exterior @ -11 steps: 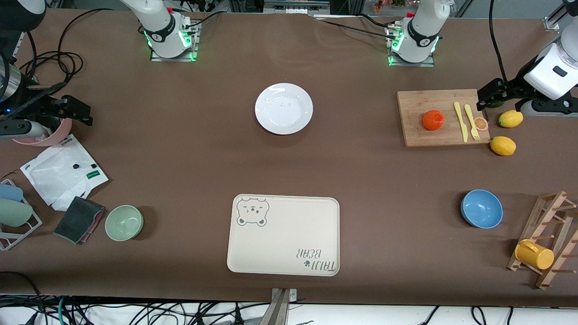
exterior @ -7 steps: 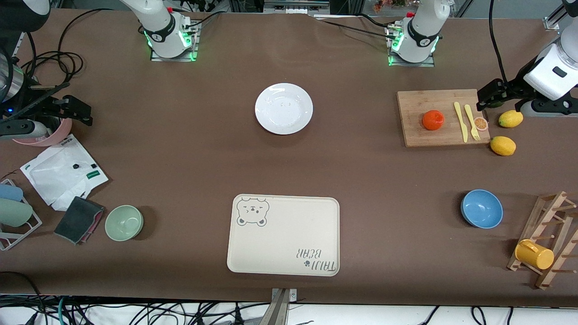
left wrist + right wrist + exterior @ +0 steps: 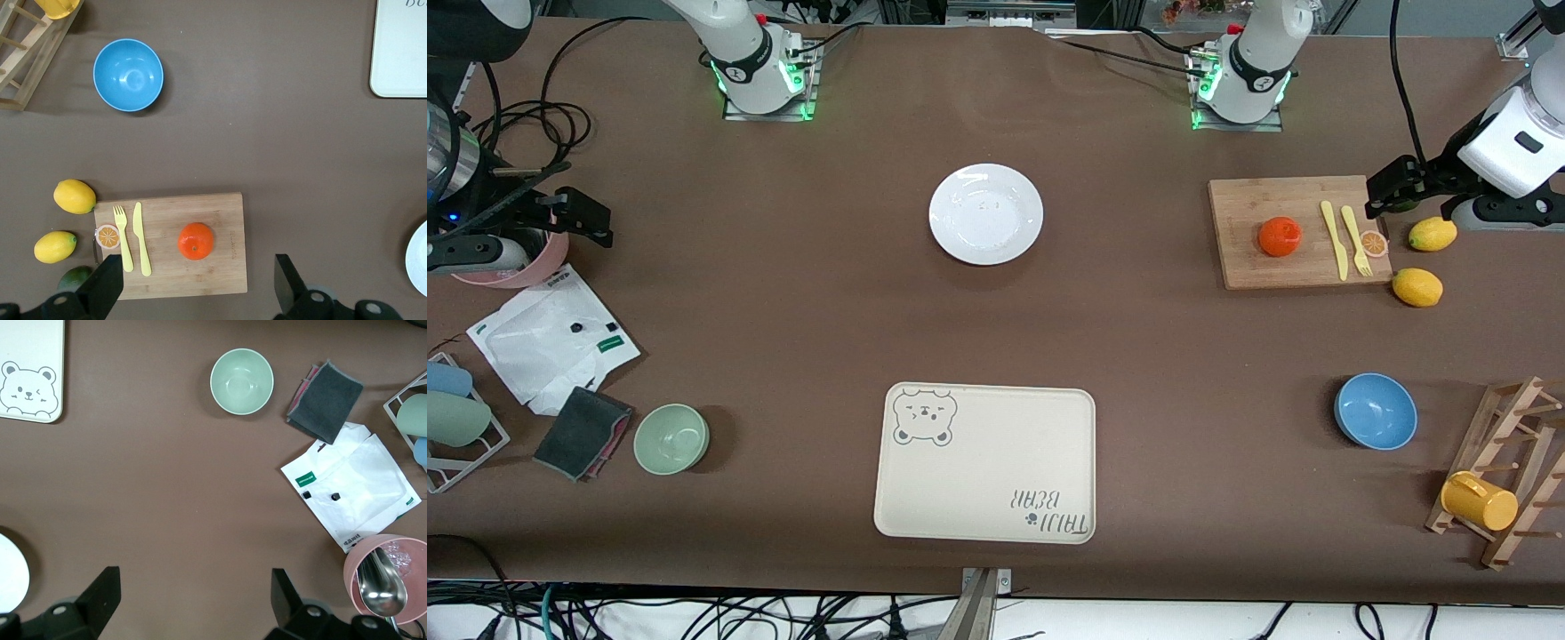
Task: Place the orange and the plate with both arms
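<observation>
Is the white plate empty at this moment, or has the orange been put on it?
Empty. The plate lies bare on the table, while the orange sits on the cutting board.

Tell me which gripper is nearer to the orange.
Left. The left gripper hangs open over the cutting board's corner at the left arm's end of the table, close to the orange. The right gripper, also open, is up at the right arm's end, by the pink cup.
</observation>
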You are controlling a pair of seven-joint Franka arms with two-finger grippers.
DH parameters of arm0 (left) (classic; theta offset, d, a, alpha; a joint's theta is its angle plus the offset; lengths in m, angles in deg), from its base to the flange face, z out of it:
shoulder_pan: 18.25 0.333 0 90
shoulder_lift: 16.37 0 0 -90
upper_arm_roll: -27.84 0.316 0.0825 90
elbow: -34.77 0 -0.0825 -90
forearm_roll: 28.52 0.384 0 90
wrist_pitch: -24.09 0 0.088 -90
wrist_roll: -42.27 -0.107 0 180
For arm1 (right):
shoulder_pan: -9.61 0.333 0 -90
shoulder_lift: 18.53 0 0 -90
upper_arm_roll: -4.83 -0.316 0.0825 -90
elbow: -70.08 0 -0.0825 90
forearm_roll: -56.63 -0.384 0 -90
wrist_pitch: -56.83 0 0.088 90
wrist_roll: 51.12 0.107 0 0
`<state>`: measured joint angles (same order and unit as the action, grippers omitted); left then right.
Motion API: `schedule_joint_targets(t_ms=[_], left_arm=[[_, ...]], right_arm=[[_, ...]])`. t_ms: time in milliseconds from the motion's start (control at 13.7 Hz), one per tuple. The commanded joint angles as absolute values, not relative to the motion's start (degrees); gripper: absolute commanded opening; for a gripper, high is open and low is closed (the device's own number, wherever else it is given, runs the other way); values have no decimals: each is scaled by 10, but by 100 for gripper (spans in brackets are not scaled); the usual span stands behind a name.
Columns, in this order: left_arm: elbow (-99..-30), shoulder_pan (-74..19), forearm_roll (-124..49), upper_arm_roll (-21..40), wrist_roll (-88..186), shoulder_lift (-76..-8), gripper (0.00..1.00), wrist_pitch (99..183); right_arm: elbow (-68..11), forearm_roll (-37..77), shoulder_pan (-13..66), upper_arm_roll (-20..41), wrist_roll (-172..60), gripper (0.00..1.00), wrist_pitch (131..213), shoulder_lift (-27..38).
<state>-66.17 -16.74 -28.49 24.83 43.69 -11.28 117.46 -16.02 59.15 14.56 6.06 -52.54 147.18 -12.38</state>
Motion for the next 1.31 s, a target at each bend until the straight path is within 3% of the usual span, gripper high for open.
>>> schedule_joint_targets(t_ms=[0,1237], left_arm=[[-651,-162,-294,247,427,-116,100,1164],[-652,-168,-291,245,431,-119,100,1154]], right_arm=[[-149,597,148,61,-533,100,1459,-124],[-148,613,144,64,-525,100,1461,-121]])
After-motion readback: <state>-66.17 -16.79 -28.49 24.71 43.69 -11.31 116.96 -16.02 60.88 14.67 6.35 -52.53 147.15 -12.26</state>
